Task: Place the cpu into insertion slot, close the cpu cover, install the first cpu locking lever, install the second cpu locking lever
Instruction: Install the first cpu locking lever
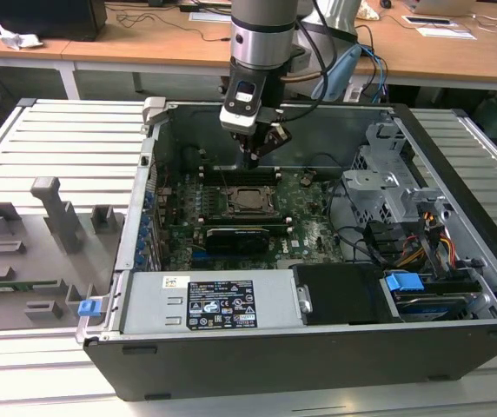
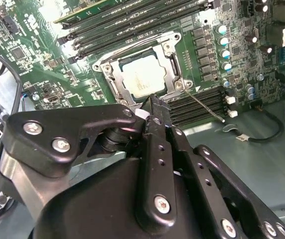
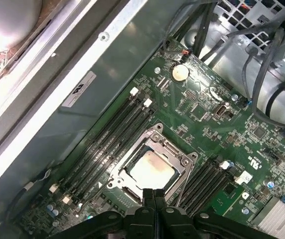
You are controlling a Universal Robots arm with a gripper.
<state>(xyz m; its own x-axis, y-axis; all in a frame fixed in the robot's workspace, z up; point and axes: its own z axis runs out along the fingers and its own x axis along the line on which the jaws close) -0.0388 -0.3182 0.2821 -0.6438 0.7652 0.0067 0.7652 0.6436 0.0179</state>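
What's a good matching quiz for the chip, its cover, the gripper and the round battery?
Things:
1 chip
2 cover
3 gripper
4 battery

Descriptions:
A shut, poised beside the chip
B round and silvery, on the green board
C metal frame lying flat around the chip
D grey square showing through a metal window

Pairs: 1-D, 2-C, 3-A, 4-B

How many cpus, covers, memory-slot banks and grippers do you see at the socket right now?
cpu: 1
cover: 1
slot banks: 2
gripper: 1
Total: 5
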